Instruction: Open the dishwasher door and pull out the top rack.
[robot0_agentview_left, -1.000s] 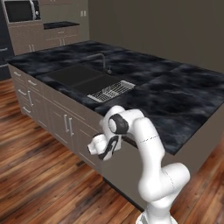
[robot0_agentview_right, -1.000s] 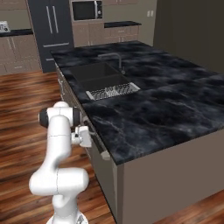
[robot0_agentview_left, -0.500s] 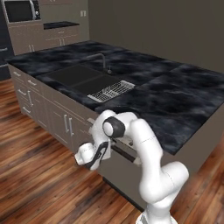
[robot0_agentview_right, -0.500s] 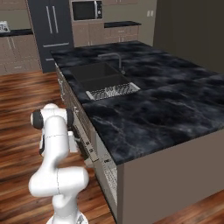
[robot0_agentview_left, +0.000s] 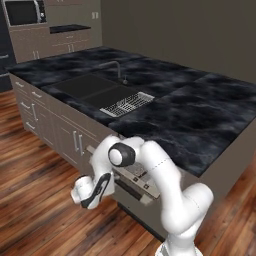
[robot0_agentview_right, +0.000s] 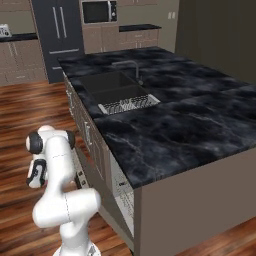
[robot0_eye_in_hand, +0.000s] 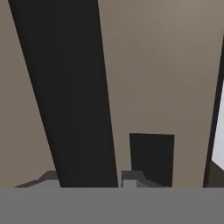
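The dishwasher door (robot0_agentview_left: 134, 181) sits under the dark marbled worktop (robot0_agentview_left: 165, 107) of the island, just past the taupe cabinet doors (robot0_agentview_left: 75, 140). It is tilted partly open from the top, showing a pale rim with a dark strip of small buttons. No lettering on it can be read. In the right base view the gap behind the door (robot0_agentview_right: 80, 177) shows light-grey wire grid, the top rack (robot0_agentview_right: 122, 192), inside the cavity. My gripper (robot0_agentview_left: 92, 192) hangs at the door's front, above the wood floor (robot0_agentview_left: 40, 210). The hand view shows a dark bar (robot0_eye_in_hand: 70, 92) against taupe panel; whether my jaws are clenched on it or released, I cannot tell.
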